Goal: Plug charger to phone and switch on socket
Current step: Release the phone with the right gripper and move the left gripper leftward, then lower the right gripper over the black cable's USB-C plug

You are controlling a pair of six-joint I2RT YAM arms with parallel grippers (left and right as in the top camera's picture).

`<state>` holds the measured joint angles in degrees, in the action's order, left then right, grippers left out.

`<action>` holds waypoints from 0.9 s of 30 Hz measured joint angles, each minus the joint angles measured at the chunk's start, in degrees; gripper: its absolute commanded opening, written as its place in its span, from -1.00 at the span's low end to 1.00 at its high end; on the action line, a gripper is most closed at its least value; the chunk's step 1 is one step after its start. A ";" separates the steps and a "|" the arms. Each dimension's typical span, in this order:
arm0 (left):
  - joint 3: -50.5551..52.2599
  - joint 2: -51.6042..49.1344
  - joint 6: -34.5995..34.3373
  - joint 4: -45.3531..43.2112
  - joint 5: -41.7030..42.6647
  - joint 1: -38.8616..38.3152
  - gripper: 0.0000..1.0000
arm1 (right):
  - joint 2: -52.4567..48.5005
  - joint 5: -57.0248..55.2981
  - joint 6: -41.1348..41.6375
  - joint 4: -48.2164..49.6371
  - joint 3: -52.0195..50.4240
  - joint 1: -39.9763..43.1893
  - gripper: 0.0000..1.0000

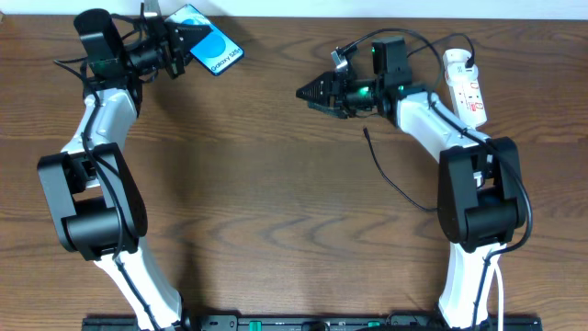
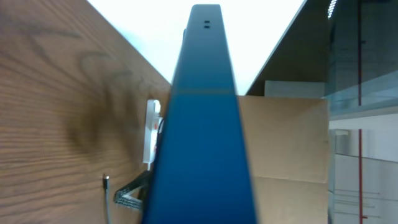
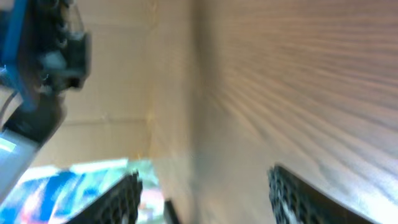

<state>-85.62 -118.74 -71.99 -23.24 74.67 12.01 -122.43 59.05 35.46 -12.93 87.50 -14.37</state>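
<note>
The left gripper (image 1: pixel 184 44) is clamped on the phone (image 1: pixel 213 48). Its wrist view shows the handset edge-on as a dark blue slab rising between the fingers, held off the table (image 1: pixel 257 202) at the far left corner. The screen faces up and to the right.

The right gripper (image 1: pixel 306 92) is spread, its two fingers (image 3: pixel 124 199) apart with nothing between them. It points left toward the phone from mid-table.

The charger's cable lies loose on the wood. Its connector tip (image 1: pixel 366 132) is just behind and below the right gripper, and the cable curves away under the right arm. The socket (image 1: pixel 465 85) lies at the far right edge beside that arm. The plug is already seated in it.

The step in hand looks like presenting the phone for plugging, with the cable not yet picked up. Next, the right gripper likely needs to drop back onto the connector tip, pinch it in line with its length, and carry it to the phone's port. The switch comes last.
</note>
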 measured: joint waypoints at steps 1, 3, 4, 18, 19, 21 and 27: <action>0.00 0.00 0.63 0.83 0.11 0.00 -0.85 | 0.00 -1.44 -2.21 -5.14 1.86 0.00 0.28; 0.00 0.00 2.29 2.62 0.20 0.00 -0.86 | 0.00 -6.16 -6.93 -16.46 6.84 -0.11 0.29; 0.00 0.00 2.97 3.19 0.20 0.00 -0.85 | 0.00 -8.79 -8.96 -21.31 9.46 -0.22 0.29; 0.00 0.00 11.37 11.91 0.04 0.00 -0.85 | 0.00 -47.95 -21.38 -52.87 29.20 -1.68 0.22; 0.00 0.00 11.93 12.59 0.00 0.00 -0.85 | 0.00 -50.01 -21.53 -53.66 29.20 -1.90 0.21; 0.00 0.00 13.03 13.81 -0.02 0.00 -0.85 | 0.00 -53.40 -21.62 -54.66 29.20 -2.19 0.18; 0.00 0.00 16.39 17.38 -0.24 0.00 -0.85 | 0.00 -62.42 -21.38 -56.13 29.20 -3.56 0.19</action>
<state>-85.62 -118.74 -55.59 -5.87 74.43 12.01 -122.43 -3.38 14.09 -69.06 116.71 -17.93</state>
